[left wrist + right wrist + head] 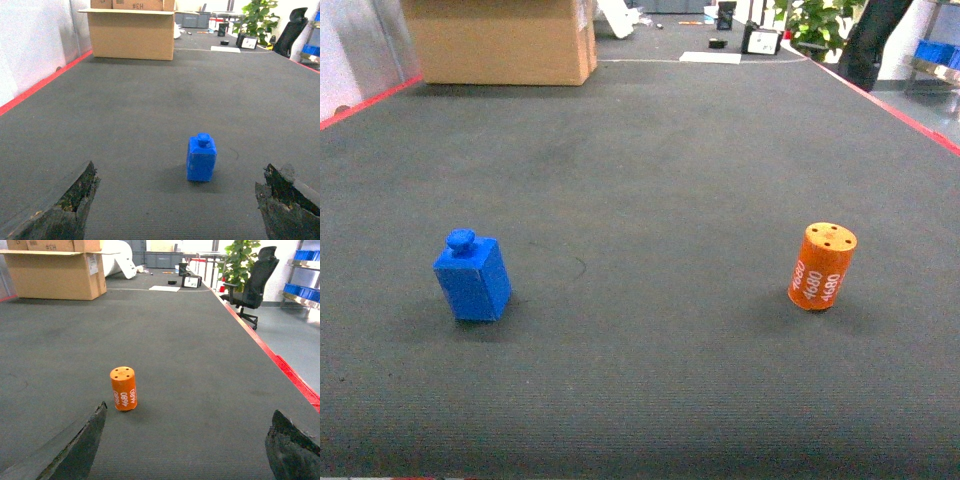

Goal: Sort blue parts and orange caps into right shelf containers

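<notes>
standing upright at 12 o'clock of spread-wide, empty left gripper [177, 205] — blue part [201, 158]; orange cap [123, 388] at 11 o'clock of right gripper [185, 445], likewise released.

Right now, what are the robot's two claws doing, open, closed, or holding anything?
Left gripper: open, holding nothing.
Right gripper: open, holding nothing.

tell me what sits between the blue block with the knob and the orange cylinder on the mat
Nothing: in the head view only bare dark grey ribbed mat stretches between the blue knobbed plastic block and the orange printed cylinder cap.
</notes>
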### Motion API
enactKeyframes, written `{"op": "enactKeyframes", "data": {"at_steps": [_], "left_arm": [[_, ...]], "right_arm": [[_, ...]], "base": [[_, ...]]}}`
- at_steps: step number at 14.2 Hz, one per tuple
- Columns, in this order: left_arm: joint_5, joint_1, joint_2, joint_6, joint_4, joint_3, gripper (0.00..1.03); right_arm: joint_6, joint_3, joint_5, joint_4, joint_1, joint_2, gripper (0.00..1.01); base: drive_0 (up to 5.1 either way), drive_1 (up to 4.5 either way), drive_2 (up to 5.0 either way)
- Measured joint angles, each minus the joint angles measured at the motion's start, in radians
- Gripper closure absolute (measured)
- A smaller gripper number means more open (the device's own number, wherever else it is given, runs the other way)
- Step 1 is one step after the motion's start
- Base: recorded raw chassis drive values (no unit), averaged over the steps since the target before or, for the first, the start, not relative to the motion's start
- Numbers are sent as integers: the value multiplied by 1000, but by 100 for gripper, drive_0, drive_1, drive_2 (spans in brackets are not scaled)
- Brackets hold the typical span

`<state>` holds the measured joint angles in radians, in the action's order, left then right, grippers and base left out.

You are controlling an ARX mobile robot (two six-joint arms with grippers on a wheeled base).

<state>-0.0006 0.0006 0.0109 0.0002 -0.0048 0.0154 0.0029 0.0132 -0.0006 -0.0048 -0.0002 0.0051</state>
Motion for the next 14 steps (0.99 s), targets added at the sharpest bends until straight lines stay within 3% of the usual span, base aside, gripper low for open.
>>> {"op": "enactKeyframes", "data": {"at_steps": [3,4,5,6,7,8,9,12,14], "left_arm": [[-5,-1,0,0,-2,0,5],[-222,-101,66,6,-42,17,5],[-373,-178,148,6,-23,31,5],[-513,-220,216,7,19,31,5],[-587,-223,264,3,78,34,5],[-591,-225,313,4,140,47,5],[-586,-231,383,4,212,66,5],[-523,-248,667,22,455,150,5],[-455,-233,953,58,615,285,5]], "right_arm": [[0,0,0,0,0,0,3],[0,0,1,-1,0,0,3],[0,0,0,0,0,0,3],[-8,14,77,-59,27,16,3],[-13,37,254,-61,146,127,3],[-15,39,317,6,215,201,3],[-14,47,343,84,251,270,3],[-10,146,367,373,284,570,3],[-3,259,349,565,294,869,3]], "base": [[0,0,0],[0,0,0],[0,0,0],[0,0,0],[0,0,0],[0,0,0],[0,0,0],[0,0,0],[0,0,0]]}}
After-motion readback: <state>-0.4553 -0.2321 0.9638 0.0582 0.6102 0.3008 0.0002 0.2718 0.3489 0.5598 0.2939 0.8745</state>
